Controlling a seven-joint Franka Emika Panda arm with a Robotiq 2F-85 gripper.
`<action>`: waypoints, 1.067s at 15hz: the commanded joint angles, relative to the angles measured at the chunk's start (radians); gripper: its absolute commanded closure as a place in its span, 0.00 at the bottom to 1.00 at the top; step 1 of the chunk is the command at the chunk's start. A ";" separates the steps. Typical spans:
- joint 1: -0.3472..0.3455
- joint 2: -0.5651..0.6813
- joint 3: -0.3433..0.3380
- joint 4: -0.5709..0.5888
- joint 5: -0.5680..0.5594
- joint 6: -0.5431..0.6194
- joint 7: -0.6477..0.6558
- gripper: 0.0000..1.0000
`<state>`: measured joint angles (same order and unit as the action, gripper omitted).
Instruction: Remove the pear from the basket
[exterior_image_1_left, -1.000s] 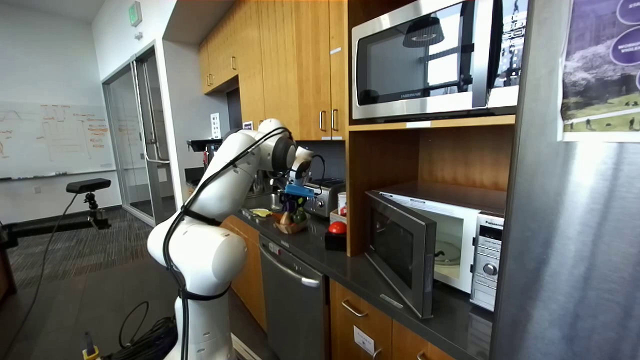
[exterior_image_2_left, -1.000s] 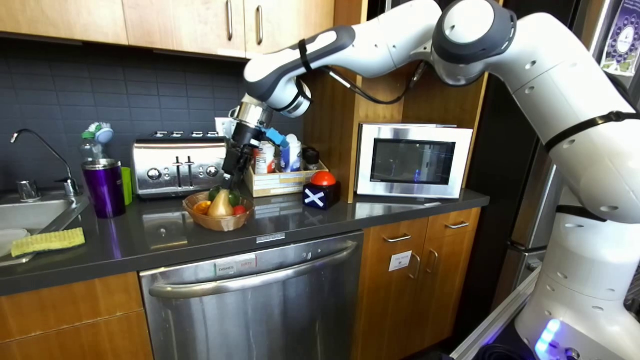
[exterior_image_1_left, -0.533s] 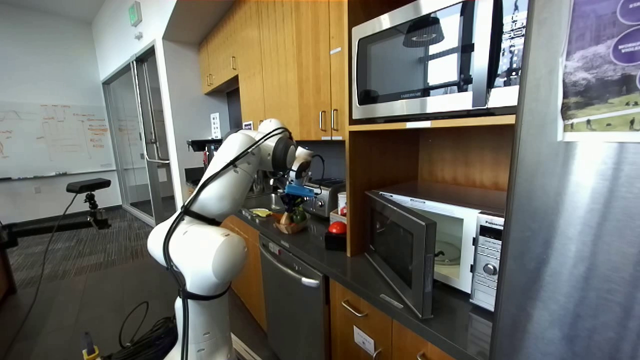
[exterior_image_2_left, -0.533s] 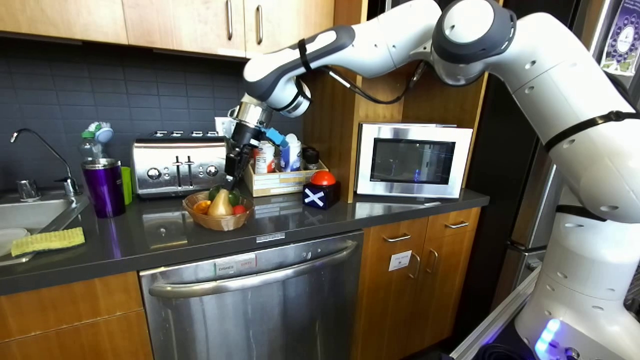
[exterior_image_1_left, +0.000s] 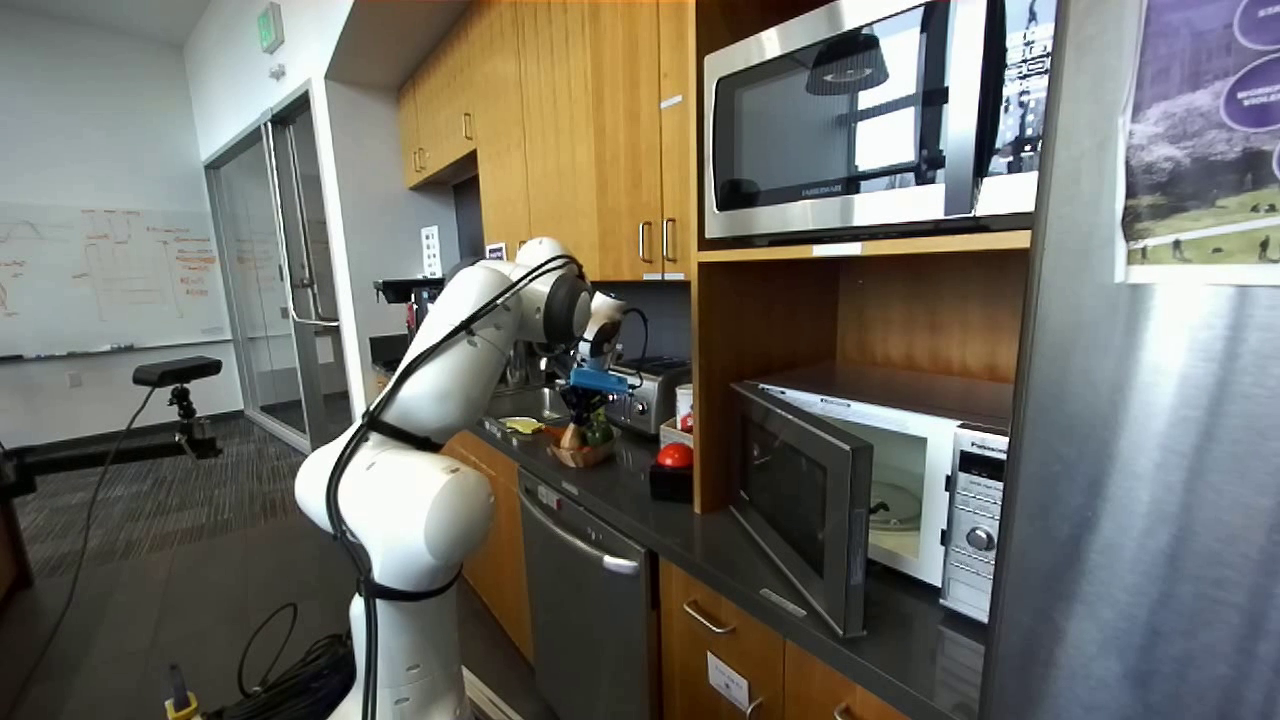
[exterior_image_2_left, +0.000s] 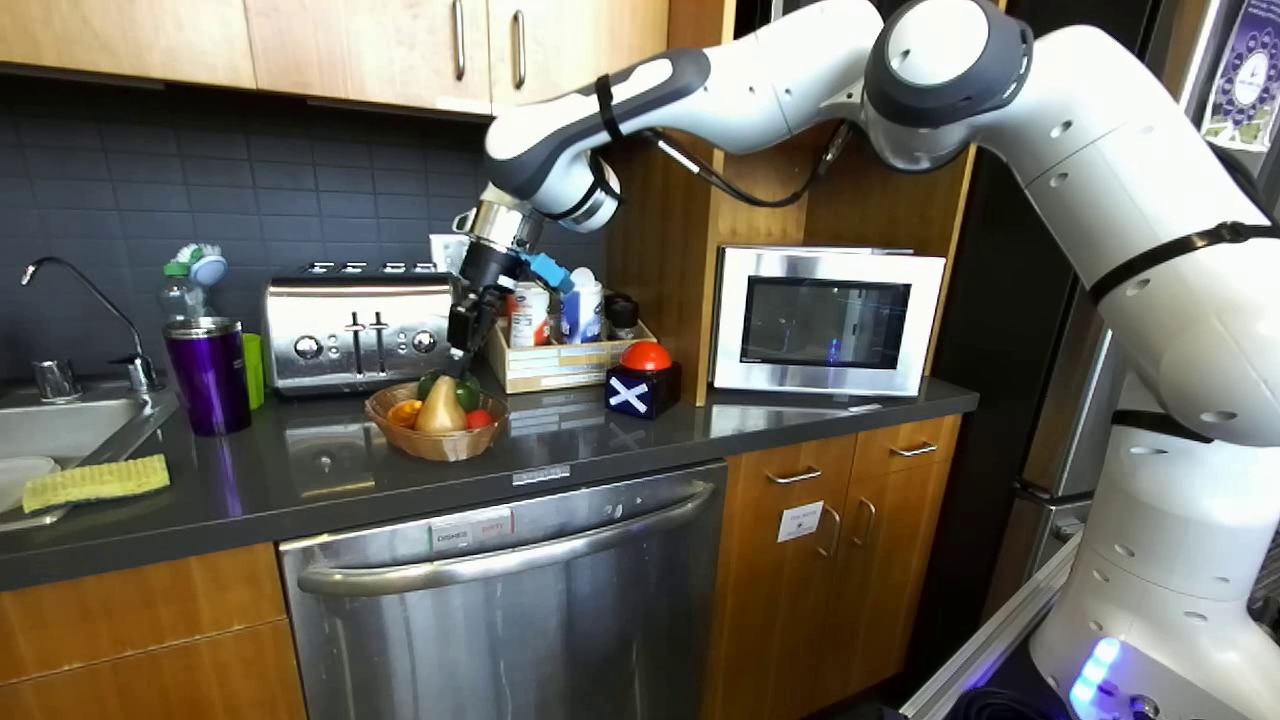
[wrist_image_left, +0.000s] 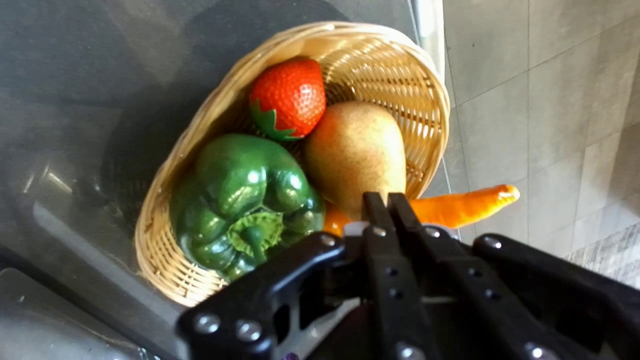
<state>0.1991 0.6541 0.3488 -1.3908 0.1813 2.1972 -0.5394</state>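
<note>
Hovers, in an exterior view, with the end effector (exterior_image_2_left: 456, 355) just above the pear (exterior_image_2_left: 442, 408) in the basket (exterior_image_2_left: 425, 447); looks closed and overlaps the pear in the wrist view; cannot tell if touching; has the front edge of the table (exterior_image_2_left: 585, 445) near, the purple tumbler (exterior_image_2_left: 207, 385) and red-topped box (exterior_image_2_left: 643, 390) well apart; shows the strawberry (wrist_image_left: 295, 95) with leaves only in the wrist view.
</note>
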 joint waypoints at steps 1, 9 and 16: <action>-0.002 -0.006 0.011 0.017 0.003 -0.006 -0.011 0.99; 0.006 -0.053 -0.001 -0.009 -0.011 0.014 0.006 0.99; 0.005 -0.106 -0.014 -0.049 -0.030 0.064 0.010 0.99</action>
<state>0.2034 0.6077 0.3476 -1.3829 0.1719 2.2308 -0.5393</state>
